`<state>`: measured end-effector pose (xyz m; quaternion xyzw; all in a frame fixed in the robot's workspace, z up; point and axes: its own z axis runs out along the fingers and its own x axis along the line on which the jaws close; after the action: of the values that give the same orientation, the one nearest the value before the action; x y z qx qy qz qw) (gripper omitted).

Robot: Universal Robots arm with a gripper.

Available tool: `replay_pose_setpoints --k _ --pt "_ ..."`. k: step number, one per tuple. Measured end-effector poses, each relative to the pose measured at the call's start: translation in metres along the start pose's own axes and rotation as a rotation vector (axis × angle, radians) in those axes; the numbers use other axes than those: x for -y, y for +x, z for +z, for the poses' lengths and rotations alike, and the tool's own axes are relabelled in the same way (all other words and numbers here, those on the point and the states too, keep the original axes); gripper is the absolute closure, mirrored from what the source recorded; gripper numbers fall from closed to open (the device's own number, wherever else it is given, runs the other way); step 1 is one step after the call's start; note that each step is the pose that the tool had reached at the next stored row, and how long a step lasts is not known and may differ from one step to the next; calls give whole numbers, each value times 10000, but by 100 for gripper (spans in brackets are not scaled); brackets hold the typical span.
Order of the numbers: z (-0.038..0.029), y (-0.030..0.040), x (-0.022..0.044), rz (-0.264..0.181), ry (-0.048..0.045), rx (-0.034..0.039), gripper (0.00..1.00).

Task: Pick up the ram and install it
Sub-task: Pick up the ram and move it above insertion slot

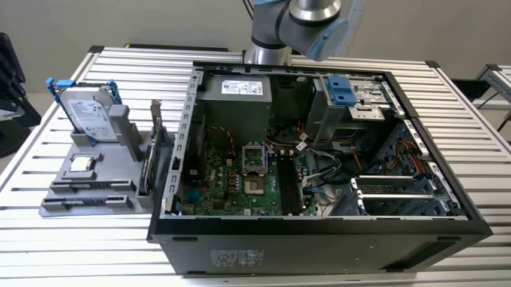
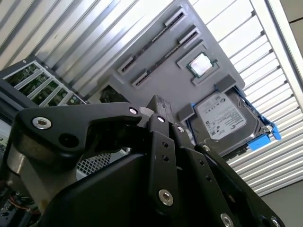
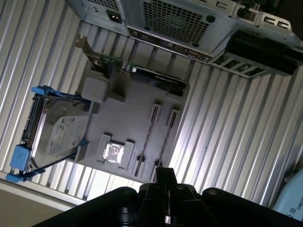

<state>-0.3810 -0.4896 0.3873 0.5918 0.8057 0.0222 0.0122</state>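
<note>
First wrist view: fingers (image 3: 162, 178) pressed together with nothing visible between them; gripper (image 3: 165, 173) hangs apart from the grey holder (image 3: 124, 106), where the ram (image 3: 147, 137) sits edge-on in a slot, a thin dark line, its chips indiscernible.

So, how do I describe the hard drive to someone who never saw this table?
Find the open computer case on the slatted table; at the exterior view's left of it lies a grey holder tray. At the tray's far end the hard drive stands tilted. It alone is a silver-labelled box in blue rails, unlike the small flat chip and the thin card.
</note>
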Motion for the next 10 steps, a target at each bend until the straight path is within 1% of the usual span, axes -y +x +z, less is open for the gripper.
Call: replay_pose_setpoints --k 10 --pt "0 0 0 485 -4 24 100"
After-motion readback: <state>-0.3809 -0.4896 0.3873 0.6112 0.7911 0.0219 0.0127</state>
